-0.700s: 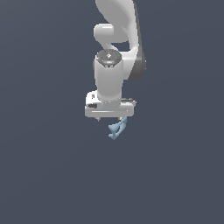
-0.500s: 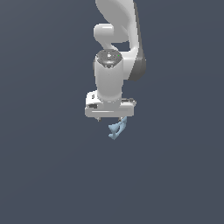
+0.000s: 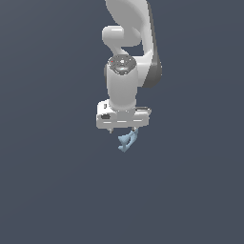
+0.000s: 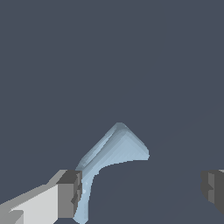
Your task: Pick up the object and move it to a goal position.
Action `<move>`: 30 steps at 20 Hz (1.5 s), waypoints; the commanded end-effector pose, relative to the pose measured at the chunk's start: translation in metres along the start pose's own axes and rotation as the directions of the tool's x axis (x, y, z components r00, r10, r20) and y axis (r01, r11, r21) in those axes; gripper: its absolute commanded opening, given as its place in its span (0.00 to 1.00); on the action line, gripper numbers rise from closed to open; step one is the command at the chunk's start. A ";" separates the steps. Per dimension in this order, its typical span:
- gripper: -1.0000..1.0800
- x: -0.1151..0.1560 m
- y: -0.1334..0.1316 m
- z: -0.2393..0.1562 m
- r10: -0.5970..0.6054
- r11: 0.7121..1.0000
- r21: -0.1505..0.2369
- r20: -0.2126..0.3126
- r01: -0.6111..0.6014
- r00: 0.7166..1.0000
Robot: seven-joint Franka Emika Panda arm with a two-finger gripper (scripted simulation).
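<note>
Hanging below the white arm (image 3: pixel 128 52), the hand (image 3: pixel 125 132) points down. In the wrist view, one finger (image 4: pixel 70 194) touches the pale blue object (image 4: pixel 114 151); the other finger (image 4: pixel 213 187) stands well apart, so the hand is released. The object sits tilted just beneath the hand.

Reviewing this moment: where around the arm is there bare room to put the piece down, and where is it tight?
Bare dark surface lies on every side of the white arm in the exterior view. The only crowded spot is under the gripper, where the pale blue piece sits. In the wrist view it touches one finger, apart from the other.
</note>
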State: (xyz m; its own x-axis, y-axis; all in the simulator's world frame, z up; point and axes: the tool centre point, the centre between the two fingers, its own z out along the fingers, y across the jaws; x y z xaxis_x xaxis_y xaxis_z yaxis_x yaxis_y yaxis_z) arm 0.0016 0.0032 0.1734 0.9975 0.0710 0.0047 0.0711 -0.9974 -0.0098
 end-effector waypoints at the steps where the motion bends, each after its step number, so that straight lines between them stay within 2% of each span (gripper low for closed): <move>1: 0.96 0.000 0.000 0.000 0.003 1.000 0.000 0.000 -0.003 1.000; 11: 0.96 -0.003 -0.004 0.004 0.098 0.995 -0.001 0.001 -0.098 0.995; 17: 0.96 -0.007 -0.009 0.008 0.212 0.977 -0.003 0.001 -0.212 0.977; 23: 0.96 -0.012 -0.015 0.014 0.353 0.935 -0.005 0.001 -0.353 0.935; 30: 0.96 -0.018 -0.022 0.020 0.510 0.860 -0.008 0.000 -0.510 0.860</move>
State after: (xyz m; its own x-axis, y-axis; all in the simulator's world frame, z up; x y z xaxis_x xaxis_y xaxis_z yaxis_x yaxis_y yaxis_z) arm -0.0167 0.0230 0.1549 0.9108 -0.4128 -0.0011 -0.4128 -0.9108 -0.0038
